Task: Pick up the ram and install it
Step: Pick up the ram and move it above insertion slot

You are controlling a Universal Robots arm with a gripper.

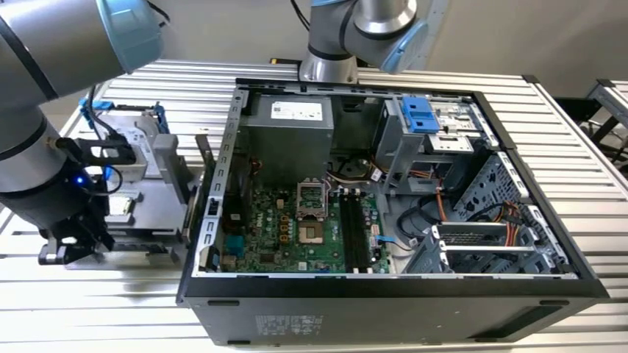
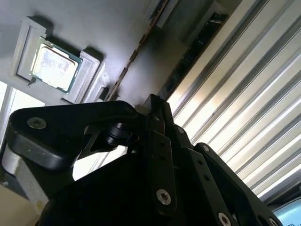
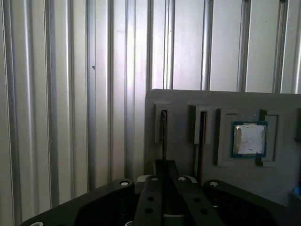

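In the exterior view the arm (image 1: 40,147) reached down at the view's left. Its gripper (image 1: 70,243) hung low over a grey parts tray (image 1: 147,151) on the ribbed metal table (image 1: 98,312), just beside the open computer case (image 1: 294,312). The tray, I judge, was there to hold loose parts upright and apart so that fingers could get at their edges. Inside the case the motherboard (image 1: 279,228) lay flat, its long black memory slots (image 1: 358,235) looking unfilled. The case wall stood between tray and board (anything carried across would have to clear that rim). In the second wrist view the ram (image 2: 134,56) stood on edge in the tray (image 2: 108,23), a dark strip with chips on its face running toward the gripper (image 2: 153,106), whose fingers were drawn close together. The square silver CPU chip (image 2: 52,66) lay in its own recess nearby, clear of the grip. In the first wrist view the ram (image 3: 163,134) ran straight in between the tips of the gripper (image 3: 164,165). These were narrowed to a sliver and, by my reading, pinched on the stick's end while it sat in its slot. A second slot (image 3: 202,136) lay just beside it, close enough to crowd one finger, with the CPU chip (image 3: 249,139) beyond.
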